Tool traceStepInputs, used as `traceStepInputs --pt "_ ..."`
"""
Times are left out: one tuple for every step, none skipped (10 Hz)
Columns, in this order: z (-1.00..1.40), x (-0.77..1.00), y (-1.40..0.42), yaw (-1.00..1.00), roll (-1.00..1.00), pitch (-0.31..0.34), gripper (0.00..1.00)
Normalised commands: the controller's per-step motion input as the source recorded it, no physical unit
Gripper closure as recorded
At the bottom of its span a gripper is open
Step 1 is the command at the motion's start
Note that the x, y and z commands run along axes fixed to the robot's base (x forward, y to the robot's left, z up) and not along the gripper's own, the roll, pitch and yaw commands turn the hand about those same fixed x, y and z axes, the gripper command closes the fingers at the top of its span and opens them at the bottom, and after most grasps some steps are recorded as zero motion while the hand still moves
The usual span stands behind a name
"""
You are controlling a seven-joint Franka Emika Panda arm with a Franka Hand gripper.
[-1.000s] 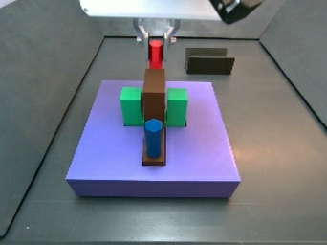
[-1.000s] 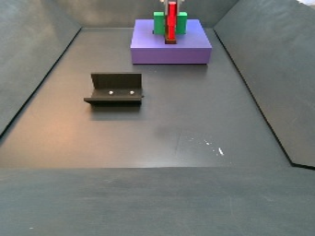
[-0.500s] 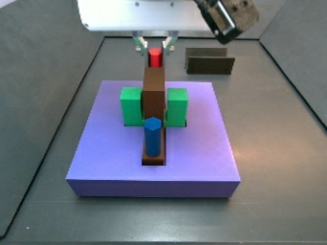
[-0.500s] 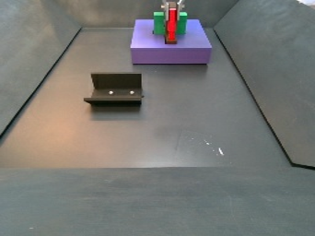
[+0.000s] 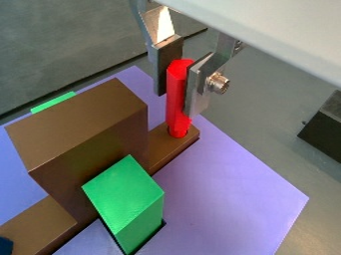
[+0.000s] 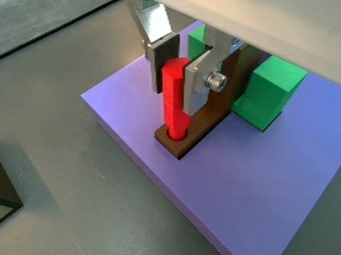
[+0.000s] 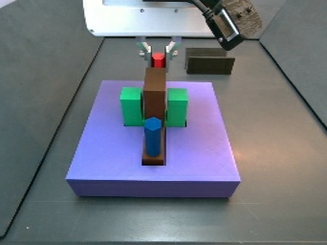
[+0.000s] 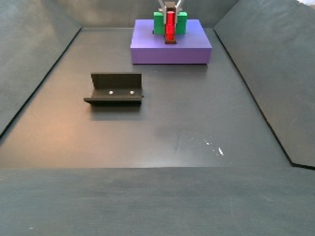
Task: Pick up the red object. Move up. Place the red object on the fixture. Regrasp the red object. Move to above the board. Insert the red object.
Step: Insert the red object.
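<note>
The red object is a short red peg standing upright with its foot in a hole at the end of the brown bar on the purple-blue board. My gripper is shut on the peg's top, one silver finger on each side, as also shows in the wrist view around the peg. In a side view the gripper holds the peg at the board's far end. The fixture stands apart on the floor, hollow.
The brown bar runs along the board between two green blocks. A blue hexagonal peg stands at the bar's near end. The fixture also shows behind the board. Grey walls enclose the floor.
My gripper has come down with the red peg. Less of the peg shows above the brown bar than one second ago.
</note>
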Motion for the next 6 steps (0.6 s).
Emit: traceStepInputs --pt "-0.29 0.25 -0.1 0.0 -0.25 0.0 1.0" --pt "-0.36 0.21 0.0 -0.13 -0.22 -0.017 1.0" --pt "-0.35 0.04 0.05 -0.06 -0.12 -0.024 1.0" --pt "-0.35 0.0 0.12 -0.04 -0.04 -0.033 1.0" --pt "-0.4 0.0 0.23 -0.05 0.0 -0.01 1.0" --pt "-0.38 0.0 0.12 0.0 -0.06 0.0 1.0"
